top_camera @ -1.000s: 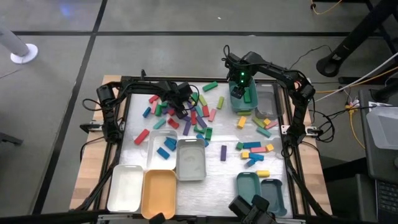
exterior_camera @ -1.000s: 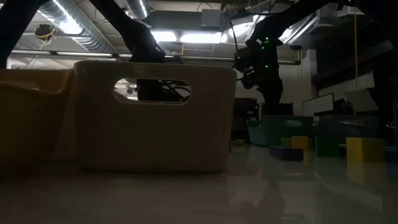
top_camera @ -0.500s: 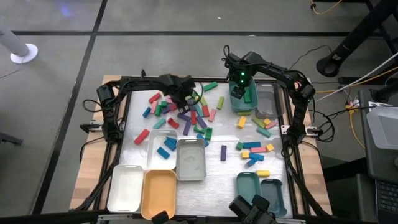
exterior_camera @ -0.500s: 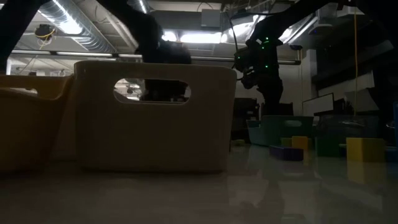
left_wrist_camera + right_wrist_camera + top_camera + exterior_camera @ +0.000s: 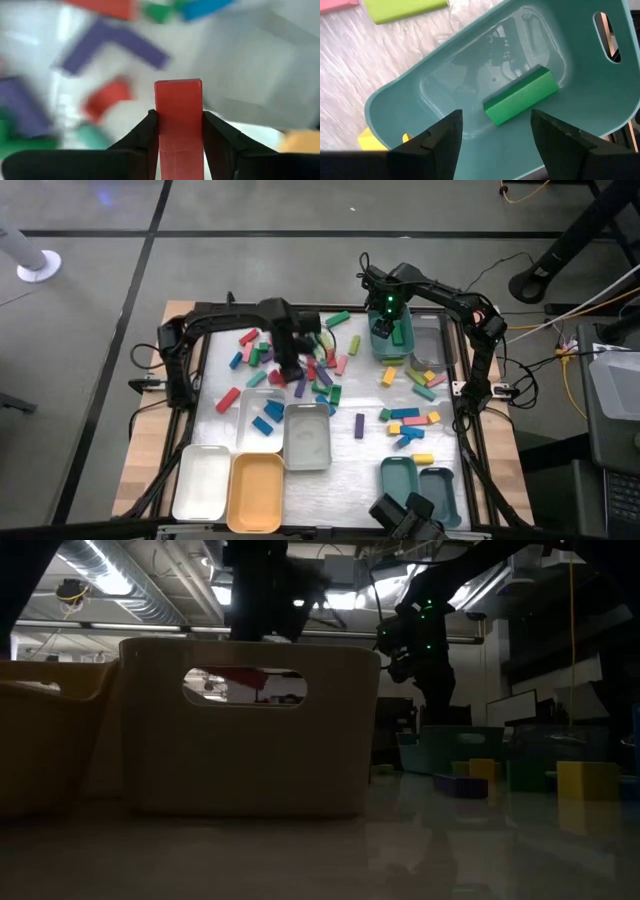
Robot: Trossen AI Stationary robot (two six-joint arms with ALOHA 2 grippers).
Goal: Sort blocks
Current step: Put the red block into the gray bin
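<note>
The left hand [image 5: 179, 131] grasped a red bar-shaped block [image 5: 179, 120] above the desk [image 5: 350, 450] (only by one end); the open right hand [image 5: 492, 127] waited. A quick swing might shake it loose.

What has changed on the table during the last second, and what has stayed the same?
The left gripper, shut on a red block, has moved from the far part of the block pile toward the near side, where the clear tray holding blue blocks lies. The right gripper stayed open above the teal tray with a green block in it. The trays and loose blocks look unmoved.
</note>
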